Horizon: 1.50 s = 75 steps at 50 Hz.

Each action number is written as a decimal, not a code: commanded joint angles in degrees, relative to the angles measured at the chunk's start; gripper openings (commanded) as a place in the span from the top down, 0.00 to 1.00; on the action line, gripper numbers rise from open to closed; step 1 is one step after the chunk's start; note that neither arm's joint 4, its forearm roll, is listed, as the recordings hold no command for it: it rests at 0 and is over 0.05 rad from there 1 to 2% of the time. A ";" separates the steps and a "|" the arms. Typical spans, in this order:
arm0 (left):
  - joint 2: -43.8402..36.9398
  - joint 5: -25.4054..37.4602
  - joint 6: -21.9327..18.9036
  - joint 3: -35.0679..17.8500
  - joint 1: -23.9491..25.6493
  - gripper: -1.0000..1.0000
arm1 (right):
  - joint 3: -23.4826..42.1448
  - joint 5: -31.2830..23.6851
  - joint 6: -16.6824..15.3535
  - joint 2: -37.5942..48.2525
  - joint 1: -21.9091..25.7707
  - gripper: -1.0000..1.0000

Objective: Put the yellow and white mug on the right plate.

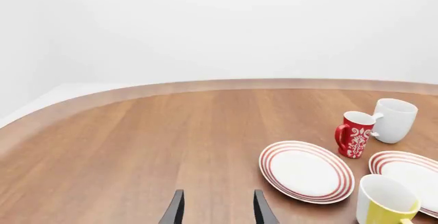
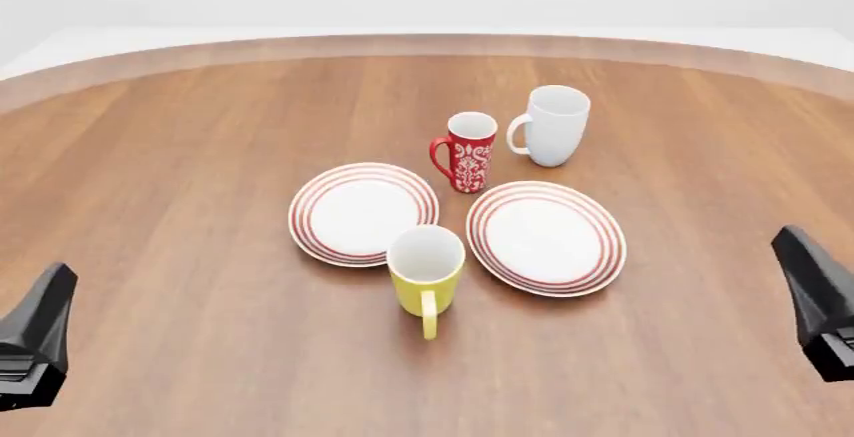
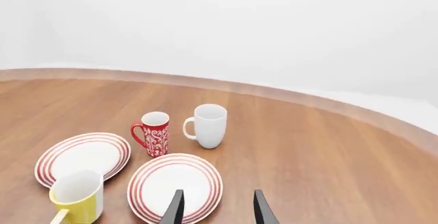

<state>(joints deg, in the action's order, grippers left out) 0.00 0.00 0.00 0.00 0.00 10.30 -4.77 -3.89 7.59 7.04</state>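
Task not started. Yellow mug stands upright on bench, between two plates at their near edges, handle toward arms. Right plate bare. Left claw and right claw released, holding nothing, well apart from mug. Grasp, lift, placing all left.

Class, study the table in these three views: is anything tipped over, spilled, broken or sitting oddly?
Nothing stands out. The yellow and white mug, red patterned mug and white mug all stand upright. The left plate and right plate lie flat and bare. Both grippers are open, away from everything.
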 commanded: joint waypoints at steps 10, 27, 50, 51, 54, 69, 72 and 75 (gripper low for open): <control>0.00 0.00 0.00 0.00 0.00 0.00 | 14.68 -6.58 0.96 15.87 14.64 0.00; 0.00 0.00 0.00 0.00 0.00 0.00 | 23.99 -11.21 11.29 27.16 20.46 0.00; 0.00 0.00 0.00 0.00 0.00 0.00 | 28.11 -11.84 10.17 30.29 26.44 0.00; 0.00 0.00 0.00 0.00 0.00 0.00 | 28.11 -11.85 10.17 30.28 26.44 0.00; 0.00 0.00 0.00 0.00 0.00 0.00 | 28.11 -11.85 10.17 30.28 26.44 0.00; 0.00 0.00 0.00 0.00 0.00 0.00 | 30.20 -11.22 11.83 35.52 27.87 0.00; 0.00 0.00 0.00 0.00 0.00 0.00 | 31.94 -11.78 12.23 36.97 28.13 0.00; 0.00 0.00 0.00 0.00 0.00 0.00 | 32.27 -11.75 14.42 37.75 27.80 0.00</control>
<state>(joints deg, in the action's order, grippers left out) 0.00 0.00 0.00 0.00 0.00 40.39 -16.43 8.05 41.69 34.21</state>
